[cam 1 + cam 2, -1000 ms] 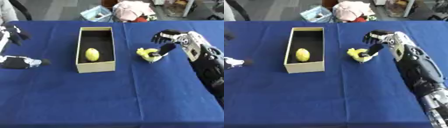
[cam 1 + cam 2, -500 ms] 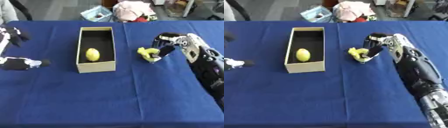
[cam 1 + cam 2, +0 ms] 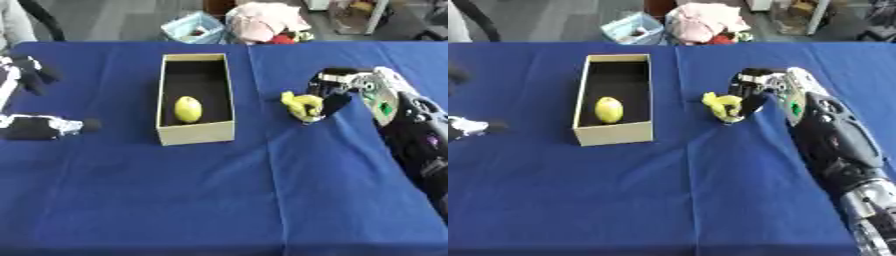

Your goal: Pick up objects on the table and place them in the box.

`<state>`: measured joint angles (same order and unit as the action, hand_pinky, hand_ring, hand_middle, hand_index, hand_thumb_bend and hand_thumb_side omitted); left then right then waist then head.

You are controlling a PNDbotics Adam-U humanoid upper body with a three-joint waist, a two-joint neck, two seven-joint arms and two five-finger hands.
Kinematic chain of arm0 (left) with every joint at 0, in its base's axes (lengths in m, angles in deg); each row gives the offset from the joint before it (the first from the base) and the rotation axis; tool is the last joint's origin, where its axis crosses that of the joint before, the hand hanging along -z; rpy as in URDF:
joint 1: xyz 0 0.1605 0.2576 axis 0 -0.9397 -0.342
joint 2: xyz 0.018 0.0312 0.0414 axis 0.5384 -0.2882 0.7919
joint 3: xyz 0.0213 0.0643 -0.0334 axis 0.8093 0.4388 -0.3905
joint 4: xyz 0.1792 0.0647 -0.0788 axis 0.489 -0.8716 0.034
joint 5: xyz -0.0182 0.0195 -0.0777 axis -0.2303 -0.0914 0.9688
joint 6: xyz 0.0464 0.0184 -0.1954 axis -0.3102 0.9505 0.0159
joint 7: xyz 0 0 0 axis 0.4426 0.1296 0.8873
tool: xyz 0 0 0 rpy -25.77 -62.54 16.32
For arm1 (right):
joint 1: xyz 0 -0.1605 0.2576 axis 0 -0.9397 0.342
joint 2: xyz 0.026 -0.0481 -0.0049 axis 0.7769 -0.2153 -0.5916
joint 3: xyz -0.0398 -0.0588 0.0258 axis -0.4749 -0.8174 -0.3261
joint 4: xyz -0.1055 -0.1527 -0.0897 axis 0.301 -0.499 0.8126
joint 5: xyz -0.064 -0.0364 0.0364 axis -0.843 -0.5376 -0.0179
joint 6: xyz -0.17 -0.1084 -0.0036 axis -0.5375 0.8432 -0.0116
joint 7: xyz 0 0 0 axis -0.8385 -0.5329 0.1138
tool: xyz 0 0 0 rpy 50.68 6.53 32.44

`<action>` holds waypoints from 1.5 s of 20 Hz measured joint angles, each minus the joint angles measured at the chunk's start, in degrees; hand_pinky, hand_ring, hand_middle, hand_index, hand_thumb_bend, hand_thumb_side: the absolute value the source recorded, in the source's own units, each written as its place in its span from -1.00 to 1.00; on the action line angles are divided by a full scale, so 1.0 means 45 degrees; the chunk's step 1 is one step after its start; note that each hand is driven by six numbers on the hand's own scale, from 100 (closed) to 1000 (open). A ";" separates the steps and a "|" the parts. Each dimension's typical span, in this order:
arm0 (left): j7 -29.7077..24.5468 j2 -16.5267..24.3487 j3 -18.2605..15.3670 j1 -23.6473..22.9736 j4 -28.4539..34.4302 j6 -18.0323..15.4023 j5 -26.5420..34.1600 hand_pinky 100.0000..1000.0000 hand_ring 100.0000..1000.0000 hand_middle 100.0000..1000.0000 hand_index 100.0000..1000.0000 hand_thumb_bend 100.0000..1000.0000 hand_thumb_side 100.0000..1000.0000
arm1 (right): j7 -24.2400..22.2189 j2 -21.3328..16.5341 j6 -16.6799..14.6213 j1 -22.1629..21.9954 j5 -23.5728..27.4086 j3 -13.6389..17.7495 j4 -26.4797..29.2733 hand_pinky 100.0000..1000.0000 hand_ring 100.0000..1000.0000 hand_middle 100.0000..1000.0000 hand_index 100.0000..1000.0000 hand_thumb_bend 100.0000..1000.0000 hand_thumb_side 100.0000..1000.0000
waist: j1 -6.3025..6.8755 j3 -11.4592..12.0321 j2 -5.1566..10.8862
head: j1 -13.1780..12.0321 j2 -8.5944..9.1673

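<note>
An open cardboard box (image 3: 197,135) stands lengthwise left of the table's middle, with a yellow lemon (image 3: 187,109) lying inside it. To its right a small yellow object (image 3: 299,104) sits on the blue cloth. My right hand (image 3: 337,87) comes in from the right and is curled over that object, thumb and fingers pinching its right side. My left hand (image 3: 39,127) is held open above the cloth at the far left, well away from the box.
The blue-covered table (image 3: 219,200) stretches wide in front of the box. Beyond its far edge sit a light blue basket (image 3: 194,31) and a pink and white bundle (image 3: 267,20). My right forearm (image 3: 833,145) lies along the right side.
My right hand has come down from above and beside the yellow object and curled its fingers onto it. The box, the lemon and my left hand have stayed put.
</note>
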<state>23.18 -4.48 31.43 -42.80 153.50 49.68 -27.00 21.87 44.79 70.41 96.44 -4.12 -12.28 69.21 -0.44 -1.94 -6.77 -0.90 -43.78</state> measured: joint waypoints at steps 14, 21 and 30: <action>0.0046 -0.0002 0.0004 -0.0002 -0.0002 -0.0026 0.0042 -0.02 -0.23 -0.12 0.16 1.00 0.14 | 0.1117 0.0233 0.0147 0.1149 0.0378 0.0003 0.1973 0.44 0.18 0.04 -0.41 -1.00 -0.99 | -0.0002 -0.0014 0.0039 | 0.0017 -0.0001; -0.0011 -0.0124 0.0092 0.0086 -0.0003 -0.0174 0.0101 -0.02 -0.23 -0.12 0.16 1.00 0.14 | 0.1553 0.1787 0.0477 0.2263 -0.0829 0.0086 0.1691 0.44 0.18 0.05 -0.38 -1.00 -0.93 | -0.0009 0.0079 0.0092 | 0.0182 0.0007; -0.0209 -0.0357 0.0419 0.0599 -0.0001 -0.0392 0.0163 -0.02 -0.23 -0.12 0.16 1.00 0.14 | 0.2472 0.4646 0.0893 0.2464 -0.3541 0.0480 0.0617 0.44 0.19 0.07 -0.29 -1.00 -0.86 | -0.0016 0.0533 -0.0002 | 0.0616 0.0156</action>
<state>22.24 -6.09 33.31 -40.10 153.49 47.91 -26.27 32.99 65.70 74.43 107.52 -20.05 -10.12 71.98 -0.51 0.46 -6.78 1.87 -43.08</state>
